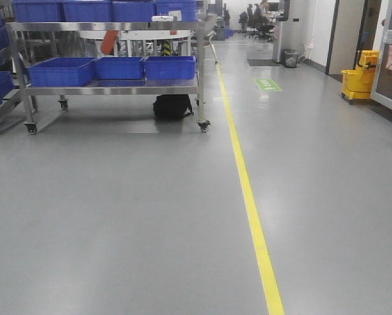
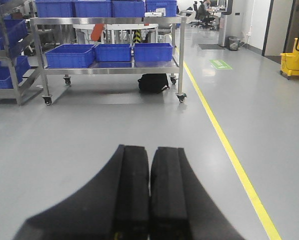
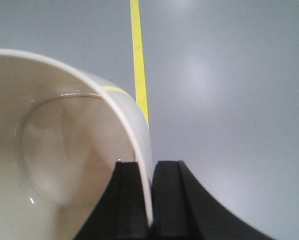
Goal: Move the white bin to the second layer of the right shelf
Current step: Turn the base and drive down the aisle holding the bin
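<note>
Right gripper (image 3: 152,167): I am pinching the wall of the white bin (image 3: 64,150) between my nearly closed fingers
White bin: it is hanging in my right grip over the grey floor (image 3: 229,100), near the yellow line (image 3: 138,60)
Left gripper (image 2: 149,152): I am pressing my fingers together, gripping nothing
Trolley (image 1: 111,90): it is standing well ahead, carrying blue crates (image 1: 120,67)

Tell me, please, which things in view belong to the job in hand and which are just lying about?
For the job:
- white bin, its wall clamped in the right gripper
- steel trolley, the right shelf the bin is to go on

Just lying about:
- blue crates
- black bag
- yellow mop bucket
- trash can
- yellow floor line
</note>
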Controlling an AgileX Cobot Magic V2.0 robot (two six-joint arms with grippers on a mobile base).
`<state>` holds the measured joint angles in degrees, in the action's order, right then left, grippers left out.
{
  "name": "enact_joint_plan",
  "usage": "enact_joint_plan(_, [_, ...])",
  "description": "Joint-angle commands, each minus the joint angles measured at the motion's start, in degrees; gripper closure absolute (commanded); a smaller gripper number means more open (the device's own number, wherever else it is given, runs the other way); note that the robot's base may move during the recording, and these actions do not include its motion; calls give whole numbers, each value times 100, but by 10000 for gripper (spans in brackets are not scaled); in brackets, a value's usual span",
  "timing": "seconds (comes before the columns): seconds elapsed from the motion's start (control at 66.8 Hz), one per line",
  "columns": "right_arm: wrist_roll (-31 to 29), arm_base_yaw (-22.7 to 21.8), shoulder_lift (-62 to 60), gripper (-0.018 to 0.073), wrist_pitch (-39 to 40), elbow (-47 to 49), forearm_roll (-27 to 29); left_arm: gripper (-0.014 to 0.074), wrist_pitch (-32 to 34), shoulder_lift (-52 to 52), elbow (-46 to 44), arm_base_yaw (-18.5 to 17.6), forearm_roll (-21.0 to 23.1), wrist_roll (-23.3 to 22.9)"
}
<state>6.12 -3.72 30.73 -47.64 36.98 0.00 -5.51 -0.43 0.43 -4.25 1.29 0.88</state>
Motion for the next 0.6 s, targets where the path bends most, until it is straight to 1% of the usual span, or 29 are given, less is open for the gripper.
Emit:
enact_joint_plan(0.0, [-23,-32,2,511,493,170,46,512,496,-103,211,-6,36,-17])
enact_joint_plan(0.583, [-23,-32,2,511,493,170,46,512,496,-103,211,-6,36,-17])
